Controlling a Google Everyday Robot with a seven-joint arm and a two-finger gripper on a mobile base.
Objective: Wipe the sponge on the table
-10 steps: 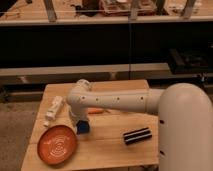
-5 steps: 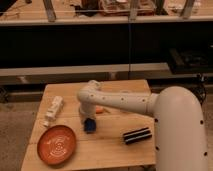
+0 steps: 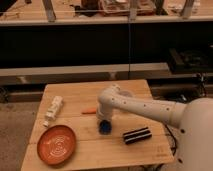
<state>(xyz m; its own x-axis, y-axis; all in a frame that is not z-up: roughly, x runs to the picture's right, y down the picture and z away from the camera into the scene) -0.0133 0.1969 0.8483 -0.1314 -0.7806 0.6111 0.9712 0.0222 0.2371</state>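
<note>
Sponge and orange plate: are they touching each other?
Apart: the camera view shows bare table between sponge and plate. The gripper is right over the sponge.

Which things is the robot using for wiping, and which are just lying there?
For the job: sponge, under the shut gripper; table.
Just lying about: orange plate, white object, striped black block, small orange stick.

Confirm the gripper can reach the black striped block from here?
Likely yes. The gripper, shut on the sponge, sits near the block, and only bare table lies between them.
</note>
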